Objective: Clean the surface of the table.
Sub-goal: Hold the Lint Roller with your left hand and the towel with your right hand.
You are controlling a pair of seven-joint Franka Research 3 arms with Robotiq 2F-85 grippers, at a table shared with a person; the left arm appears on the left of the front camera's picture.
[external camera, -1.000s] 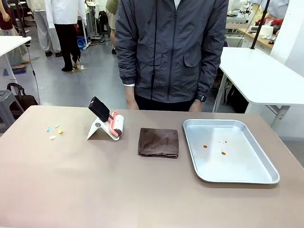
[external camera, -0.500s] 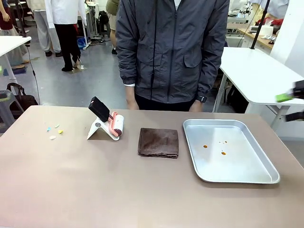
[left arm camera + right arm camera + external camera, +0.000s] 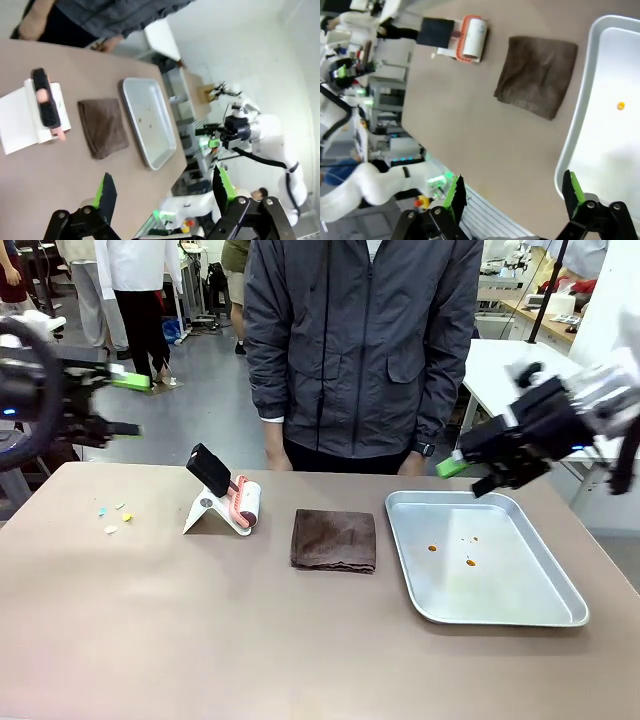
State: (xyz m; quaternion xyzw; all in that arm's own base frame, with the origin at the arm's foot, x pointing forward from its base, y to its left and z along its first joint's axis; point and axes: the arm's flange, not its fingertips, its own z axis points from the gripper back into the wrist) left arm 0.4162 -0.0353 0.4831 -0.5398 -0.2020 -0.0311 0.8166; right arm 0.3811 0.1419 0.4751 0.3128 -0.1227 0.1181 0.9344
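The brownish-taupe table (image 3: 200, 630) carries small coloured scraps (image 3: 113, 517) at its far left. My left gripper (image 3: 128, 405) hangs open in the air above the table's far-left corner, empty. My right gripper (image 3: 466, 478) is open and empty over the far edge of the metal tray (image 3: 500, 585). In the left wrist view the green-padded fingers (image 3: 107, 192) stand wide apart high over the table (image 3: 60, 170). Seen from the right wrist, the fingers (image 3: 455, 192) are spread above the table (image 3: 485, 140) and the tray (image 3: 600, 130).
A lint roller (image 3: 235, 502) leans on a white stand left of centre. A folded brown cloth (image 3: 334, 539) lies mid-table. The tray holds a few orange crumbs (image 3: 432, 547). A person (image 3: 360, 350) stands at the far edge, hands low.
Both arms have come into view. The right gripper moved from the right edge leftward to the tray's far edge. The left gripper entered from the left. Things on the table are unmoved.
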